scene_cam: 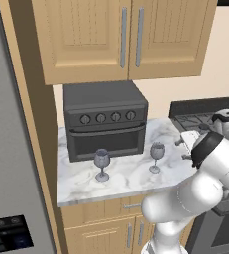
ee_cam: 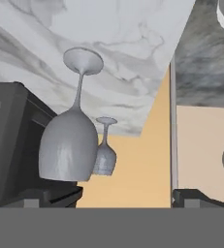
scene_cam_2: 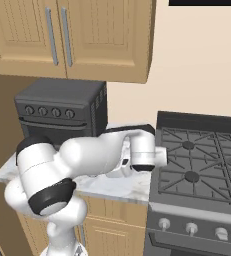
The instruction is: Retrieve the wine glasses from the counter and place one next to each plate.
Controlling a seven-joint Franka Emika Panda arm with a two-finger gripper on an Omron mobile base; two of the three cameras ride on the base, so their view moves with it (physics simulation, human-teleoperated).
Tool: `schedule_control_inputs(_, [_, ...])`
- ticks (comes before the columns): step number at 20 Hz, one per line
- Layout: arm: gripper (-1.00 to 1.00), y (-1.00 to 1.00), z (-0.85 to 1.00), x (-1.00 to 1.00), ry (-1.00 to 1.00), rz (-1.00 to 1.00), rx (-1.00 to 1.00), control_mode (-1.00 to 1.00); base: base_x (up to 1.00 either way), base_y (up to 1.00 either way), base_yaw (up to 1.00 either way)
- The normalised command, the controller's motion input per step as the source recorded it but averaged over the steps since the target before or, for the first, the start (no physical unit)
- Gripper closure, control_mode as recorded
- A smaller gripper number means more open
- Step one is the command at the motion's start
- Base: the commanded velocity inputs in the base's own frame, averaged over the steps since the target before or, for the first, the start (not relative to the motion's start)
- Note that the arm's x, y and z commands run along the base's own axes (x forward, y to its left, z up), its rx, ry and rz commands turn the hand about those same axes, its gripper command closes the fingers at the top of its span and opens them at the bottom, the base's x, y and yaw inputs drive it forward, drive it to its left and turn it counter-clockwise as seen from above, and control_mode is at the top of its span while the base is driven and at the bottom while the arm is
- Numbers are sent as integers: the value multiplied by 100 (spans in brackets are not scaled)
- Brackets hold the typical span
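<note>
Two wine glasses stand upright on the counter point(scene_cam: 131, 181) in front of the toaster oven point(scene_cam: 105, 119), well apart from each other: the left glass point(scene_cam: 101, 164) sits before the oven's left half, the right glass point(scene_cam: 156, 157) just off its right front corner. In the hand view the scene appears inverted; the near glass point(ee_cam: 70, 140) fills the left centre, beside the oven's dark side, and the far glass point(ee_cam: 104, 155) shows smaller behind it. The gripper point(ee_cam: 125, 196) hangs near the counter's right end by the stove point(scene_cam_2: 202, 160), jaws spread apart, grasping nothing; neither glass lies between its fingertips point(ee_cam: 55, 195)
</note>
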Motion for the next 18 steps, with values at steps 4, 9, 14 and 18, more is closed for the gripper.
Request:
schedule_control_inputs(4, [-100,18,-8,2,0,-14,0,-100,0,0,0])
schedule_control_inputs(9, [-100,28,-6,0,0,-12,0,-100,0,0,0])
schedule_control_inputs(14, [-100,16,-9,0,0,-8,1,-100,0,0,0])
schedule_control_inputs(18, [-100,2,-12,0,0,-6,4,-100,0,0,0])
